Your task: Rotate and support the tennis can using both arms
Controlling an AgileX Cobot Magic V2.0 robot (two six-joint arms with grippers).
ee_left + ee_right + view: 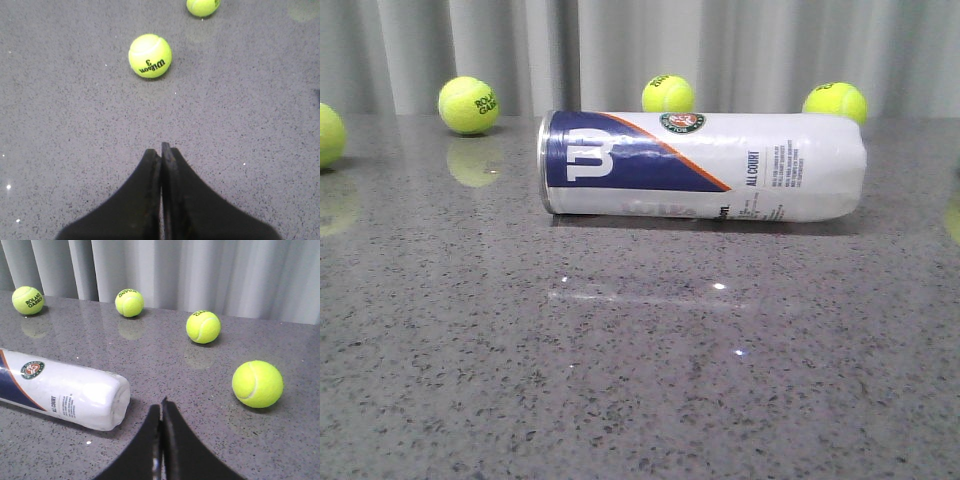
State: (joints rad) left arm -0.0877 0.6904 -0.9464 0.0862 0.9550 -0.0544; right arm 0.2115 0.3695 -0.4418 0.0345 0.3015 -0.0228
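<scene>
The Wilson tennis can is lying sideways on the slick desk, looking light and roll-prone, so I'd be bracing both ends, with the left gripper and right gripper fingers both pressed together, holding nothing.

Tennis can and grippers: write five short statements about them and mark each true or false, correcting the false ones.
1. The tennis can stands upright. False: it lies on its side on the table.
2. Its metal rim faces the robot's left. True.
3. The left gripper is open. False: its fingers are pressed together.
4. The right gripper grips the can. False: it is shut on nothing, beside the can's white end.
5. A tennis ball printed "Wilson 3" lies ahead of the left gripper. True.
</scene>
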